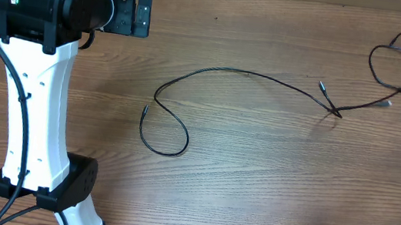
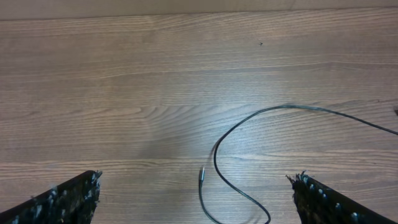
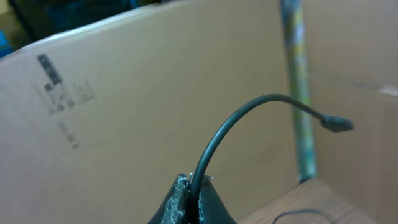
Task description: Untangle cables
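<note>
Two thin black cords at least lie on the brown wood-grain counter (image 1: 268, 191), all to the right of the white-shelled left arm (image 1: 35, 98). The long cord (image 1: 248, 74) starts nearest that arm with a small plug end (image 1: 145, 109) and curls into a loose open loop. It then sweeps in a wide arc away from the arm to a crossing point (image 1: 336, 112), where short plug-tipped ends stick out. Which strand belongs to which cord there, I cannot tell. Farther still from the arm, a looped cord (image 1: 395, 51) sprawls by the counter's right edge.

The left hand (image 1: 132, 12), at the top of the arm, is spread wide and holds nothing. Its wrist view looks down on the long cord's plug end between the fingers. The right hand (image 3: 193, 185) is pressed together, pinching a dark cord (image 3: 249, 107) that curves up to a small plug (image 3: 337, 123) in front of a tan cardboard wall (image 3: 124, 124). Where that hand sits relative to the arm I cannot tell.
</note>
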`<state>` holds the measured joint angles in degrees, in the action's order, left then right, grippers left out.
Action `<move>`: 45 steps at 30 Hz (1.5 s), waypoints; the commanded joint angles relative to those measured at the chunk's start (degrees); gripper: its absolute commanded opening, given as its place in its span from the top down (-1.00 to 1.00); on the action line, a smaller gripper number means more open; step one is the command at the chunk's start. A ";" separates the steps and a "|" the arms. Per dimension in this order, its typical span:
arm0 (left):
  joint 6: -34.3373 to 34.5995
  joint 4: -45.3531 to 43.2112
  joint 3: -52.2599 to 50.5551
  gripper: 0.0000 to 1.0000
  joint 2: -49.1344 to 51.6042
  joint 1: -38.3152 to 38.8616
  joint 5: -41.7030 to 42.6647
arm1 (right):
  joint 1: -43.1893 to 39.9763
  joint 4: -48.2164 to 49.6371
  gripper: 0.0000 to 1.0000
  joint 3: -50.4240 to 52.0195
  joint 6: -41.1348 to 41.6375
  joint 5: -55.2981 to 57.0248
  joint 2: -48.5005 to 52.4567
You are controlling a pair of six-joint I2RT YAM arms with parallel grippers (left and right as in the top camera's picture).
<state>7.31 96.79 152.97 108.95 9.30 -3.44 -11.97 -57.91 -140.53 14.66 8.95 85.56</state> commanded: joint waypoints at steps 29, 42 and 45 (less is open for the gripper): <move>-0.70 0.00 -0.26 -0.99 0.44 0.15 0.50 | -1.62 4.33 0.92 2.60 -15.19 45.59 -8.46; -0.72 0.00 -0.26 -0.99 0.44 0.15 0.50 | -18.08 -7.98 0.93 22.53 5.53 38.56 1.64; -0.72 0.00 -0.26 -0.99 0.44 0.15 0.50 | -24.11 -14.56 0.93 22.84 11.54 28.96 5.49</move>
<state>7.31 96.82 152.97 108.95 9.30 -3.44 -30.72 -69.67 -117.43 15.18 47.09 89.91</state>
